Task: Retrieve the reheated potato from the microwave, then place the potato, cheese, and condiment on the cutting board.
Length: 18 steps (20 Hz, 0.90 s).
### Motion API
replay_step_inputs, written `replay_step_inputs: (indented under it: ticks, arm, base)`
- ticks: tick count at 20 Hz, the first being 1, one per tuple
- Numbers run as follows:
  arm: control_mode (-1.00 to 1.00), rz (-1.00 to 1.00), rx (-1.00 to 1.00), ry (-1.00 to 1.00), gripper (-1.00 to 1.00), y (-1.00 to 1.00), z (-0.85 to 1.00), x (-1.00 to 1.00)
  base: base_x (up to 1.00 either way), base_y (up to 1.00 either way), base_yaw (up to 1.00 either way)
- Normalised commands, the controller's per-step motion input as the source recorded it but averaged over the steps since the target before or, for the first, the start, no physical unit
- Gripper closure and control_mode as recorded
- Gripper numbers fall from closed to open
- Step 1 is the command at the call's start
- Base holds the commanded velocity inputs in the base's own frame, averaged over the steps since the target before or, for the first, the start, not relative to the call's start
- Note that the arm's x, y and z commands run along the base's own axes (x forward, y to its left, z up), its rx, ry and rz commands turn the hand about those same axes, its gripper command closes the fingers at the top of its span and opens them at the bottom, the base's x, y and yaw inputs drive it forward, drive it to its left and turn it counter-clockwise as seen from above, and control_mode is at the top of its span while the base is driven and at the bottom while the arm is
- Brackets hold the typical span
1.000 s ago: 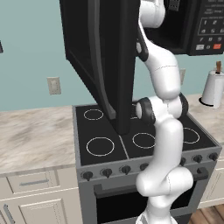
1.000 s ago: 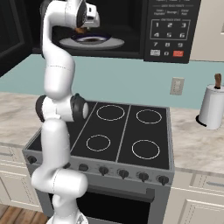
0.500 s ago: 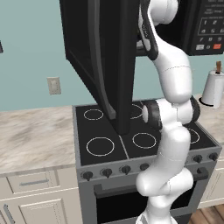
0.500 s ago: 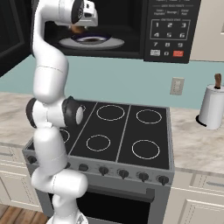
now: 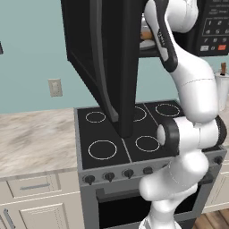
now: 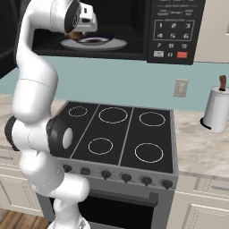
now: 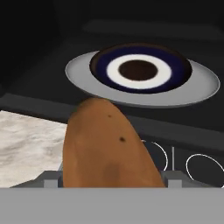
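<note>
View along the tool (image 7: 111,181): the potato (image 7: 107,146), a brown rounded lump with small dark specks, stands between the jaws, with the fingertips showing on either side. Behind it lies a grey plate (image 7: 144,85) with a dark blue well, a white ring and a dark centre, resting on the black floor of the microwave (image 7: 52,65). Below the sill appear a pale marbled surface (image 7: 28,148) at left and white stovetop burner rings (image 7: 203,168) at right.

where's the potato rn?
In the hand view the potato sits between the fingers, in front of the plate at the microwave mouth. The right base view shows it by the hand at the opening's left, above the stovetop.
</note>
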Motion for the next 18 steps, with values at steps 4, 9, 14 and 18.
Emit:
replay_step_inputs:
  ticks: [4, 9, 14, 18]
  arm:
    - [-1.0, 0.0, 0.0, -0.06, 1.0, -0.09, -0.09, -0.5]
    - [-1.0, 0.0, 0.0, 0.0, 1.0, -0.09, -0.05, -0.5]
    - [-1.0, 0.0, 0.01, 0.0, 1.0, -0.07, -0.02, -0.49]
    - [-1.0, 0.0, 0.0, 0.0, 1.0, -0.06, -0.15, -0.61]
  base:
    - [0.0, 0.0, 0.0]
    - [0.0, 0.0, 0.0]
    - [0.0, 0.0, 0.0]
    - [0.0, 0.0, 0.0]
